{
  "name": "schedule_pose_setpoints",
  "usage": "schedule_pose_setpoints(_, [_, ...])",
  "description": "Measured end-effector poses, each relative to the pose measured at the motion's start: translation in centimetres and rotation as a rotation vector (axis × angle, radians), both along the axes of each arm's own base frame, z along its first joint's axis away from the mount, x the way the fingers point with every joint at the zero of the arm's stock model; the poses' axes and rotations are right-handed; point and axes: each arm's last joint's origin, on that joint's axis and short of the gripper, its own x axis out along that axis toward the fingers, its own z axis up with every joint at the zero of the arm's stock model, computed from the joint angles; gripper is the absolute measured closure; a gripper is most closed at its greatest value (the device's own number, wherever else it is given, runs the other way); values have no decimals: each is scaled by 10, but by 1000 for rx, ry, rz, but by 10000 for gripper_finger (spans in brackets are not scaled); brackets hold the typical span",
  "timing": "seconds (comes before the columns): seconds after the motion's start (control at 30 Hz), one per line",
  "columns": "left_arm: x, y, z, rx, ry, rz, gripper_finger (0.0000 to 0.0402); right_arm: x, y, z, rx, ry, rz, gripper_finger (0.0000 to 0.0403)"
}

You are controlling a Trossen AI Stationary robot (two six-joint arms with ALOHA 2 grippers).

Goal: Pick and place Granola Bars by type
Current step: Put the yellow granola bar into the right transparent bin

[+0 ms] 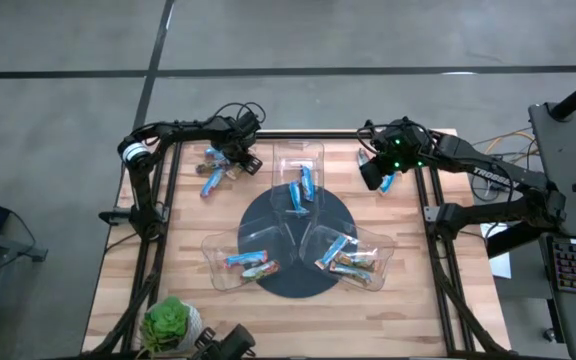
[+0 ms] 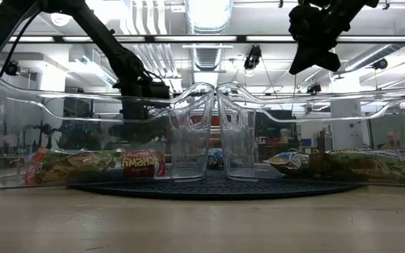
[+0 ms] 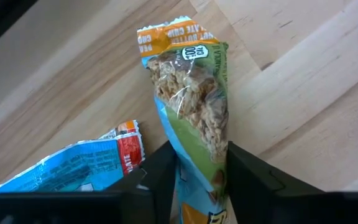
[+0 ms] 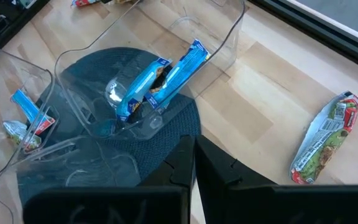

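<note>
A green-and-orange Granola Bar [image 3: 188, 93] lies flat on the wooden table at its far left, between the fingers of my left gripper [image 3: 201, 165], which is shut on it. The same gripper [image 1: 240, 160] shows from above. A blue-and-red bar [image 3: 73, 168] lies right beside it, with other bars [image 1: 211, 180] nearby. My right gripper [image 1: 376, 175] hangs shut and empty above the table's far right. Under it a green-wrapped bar [image 4: 325, 140] lies flat on the wood. My left gripper pinches the green-and-orange bar by its two long sides [image 3: 197, 149] between its two fingers, somewhat away from the bar's orange sealed end. The fingers come from above, pointing down, and lie across the bar. The bar lies flat on the table.
Three clear plastic trays stand on a dark round mat [image 1: 268, 215]: the far one [image 1: 313, 160] holds blue bars [image 4: 160, 81], the near-left [image 1: 218, 270] and near-right [image 1: 378, 250] ones hold other bars. A potted plant [image 1: 173, 322] stands at the near-left corner.
</note>
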Motion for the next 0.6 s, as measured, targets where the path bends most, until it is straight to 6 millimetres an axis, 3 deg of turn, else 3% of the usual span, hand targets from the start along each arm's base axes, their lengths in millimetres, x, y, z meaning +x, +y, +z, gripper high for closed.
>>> schedule_pose_setpoints(0.6, [0, 0, 0, -1, -2, 21, 310, 0, 0, 0, 0, 0, 0, 394])
